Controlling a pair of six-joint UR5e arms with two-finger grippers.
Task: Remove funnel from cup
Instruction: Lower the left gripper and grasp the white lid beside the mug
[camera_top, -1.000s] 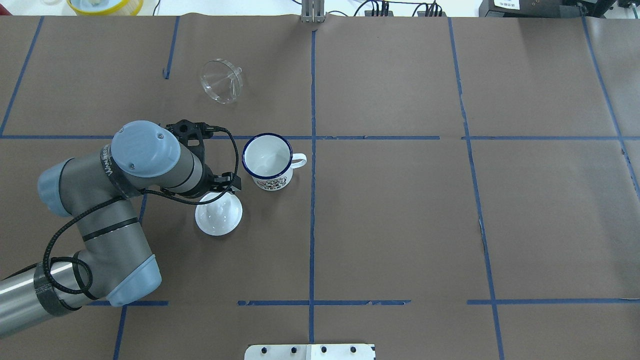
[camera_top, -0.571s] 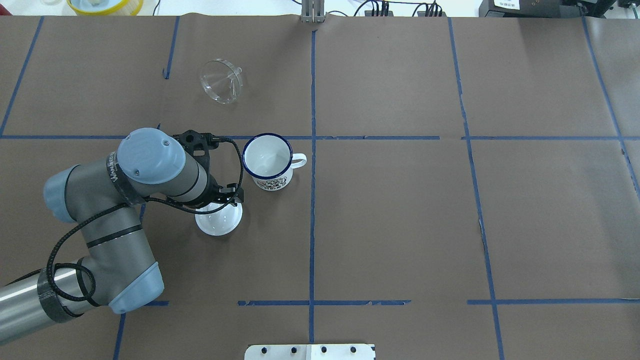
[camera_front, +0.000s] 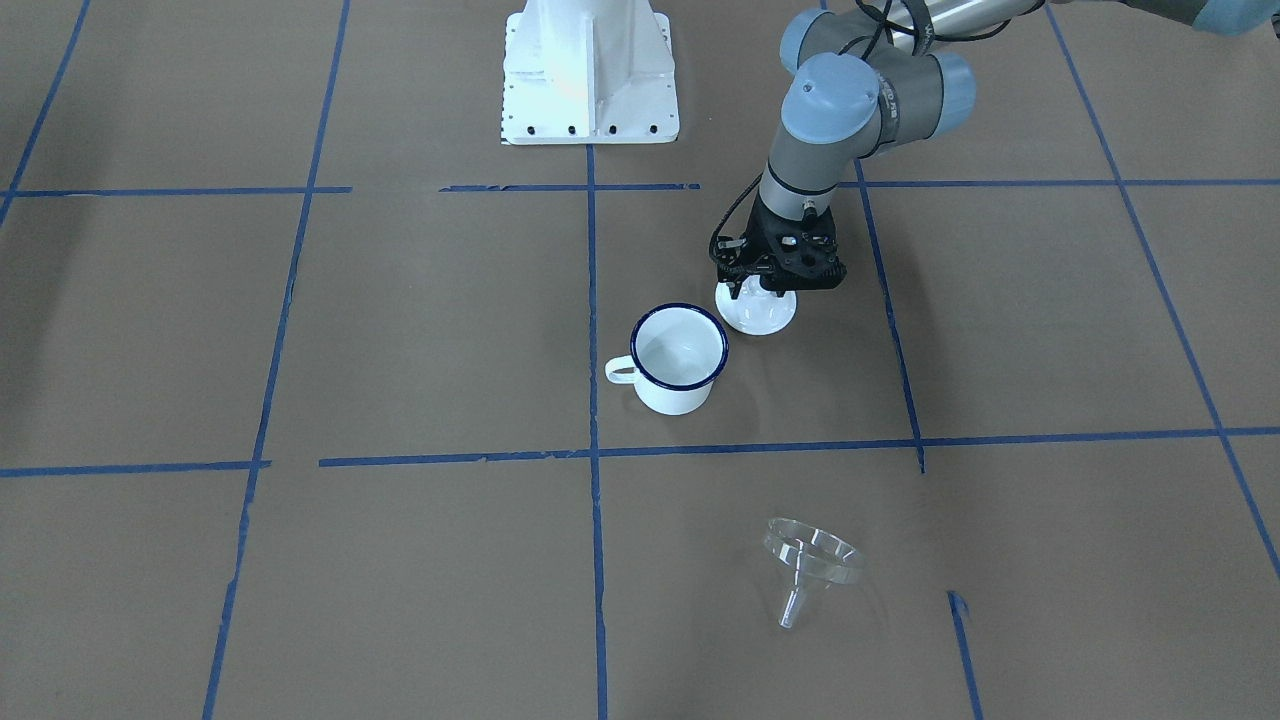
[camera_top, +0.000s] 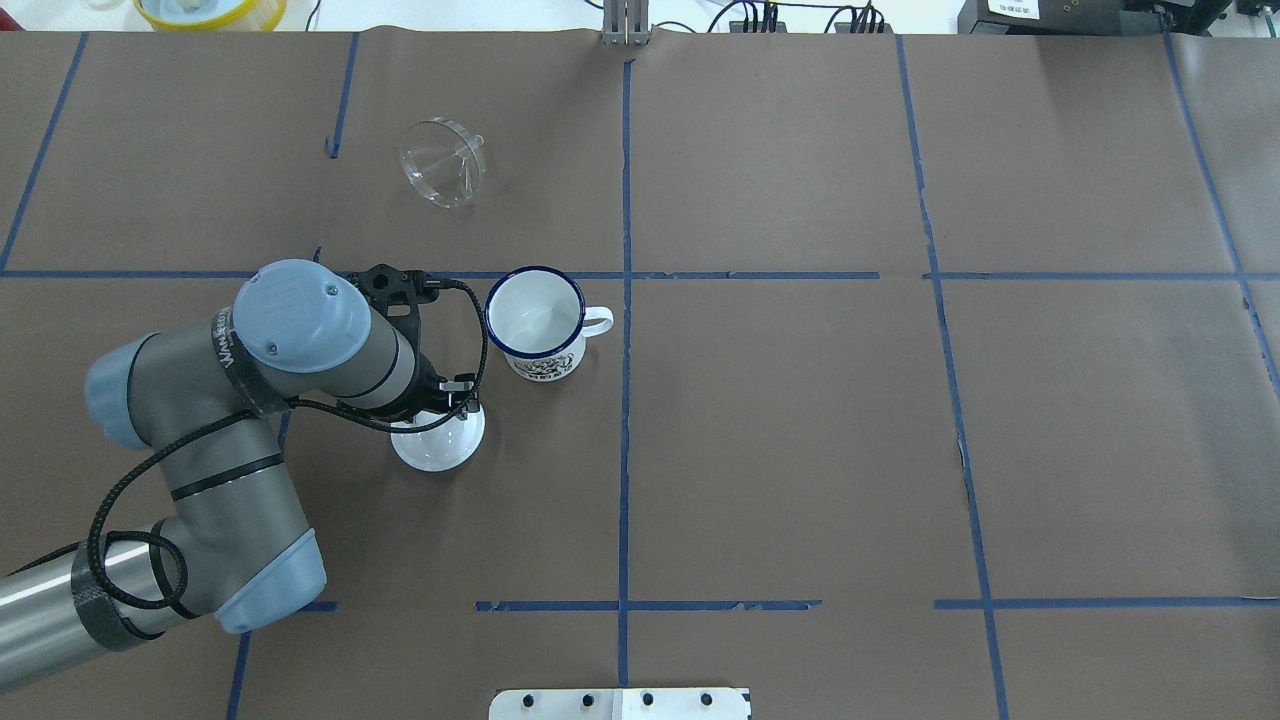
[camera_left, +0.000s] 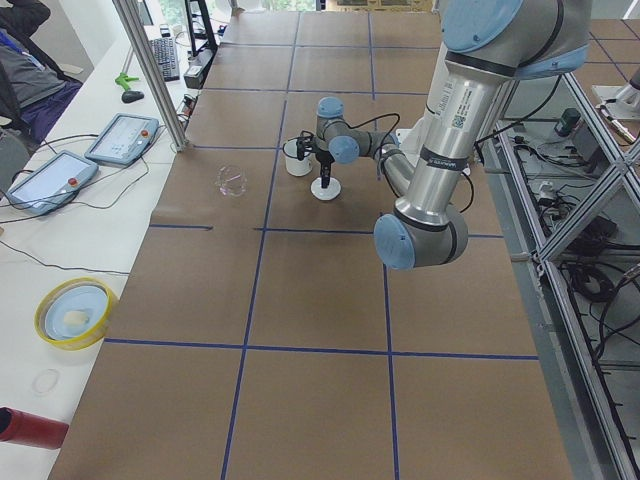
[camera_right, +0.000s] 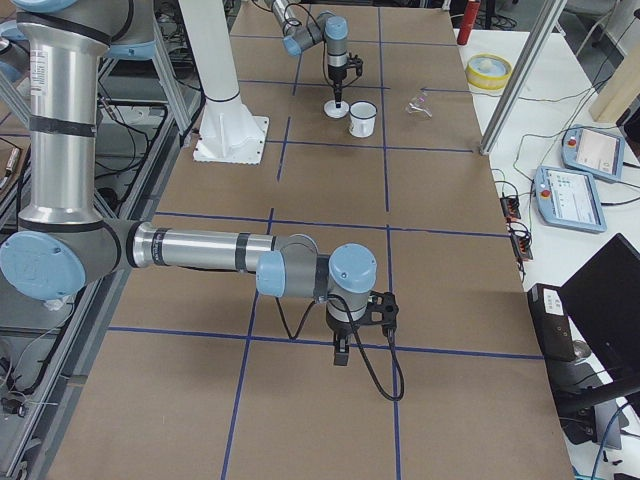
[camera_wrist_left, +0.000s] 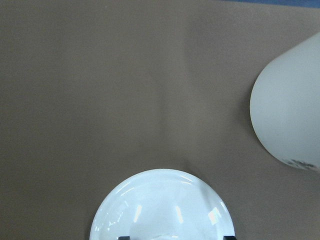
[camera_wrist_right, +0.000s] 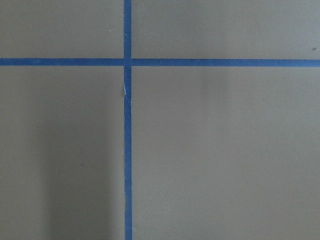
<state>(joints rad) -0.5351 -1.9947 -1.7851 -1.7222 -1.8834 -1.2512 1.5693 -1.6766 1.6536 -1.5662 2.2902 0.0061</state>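
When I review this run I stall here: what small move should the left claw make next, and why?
Probably close the left claw on the middle of the white lid. It hangs low over the lid with jaws apart, beside the cup. The funnel lies on its side on the table, well apart from the empty cup, so nothing remains to lift out.
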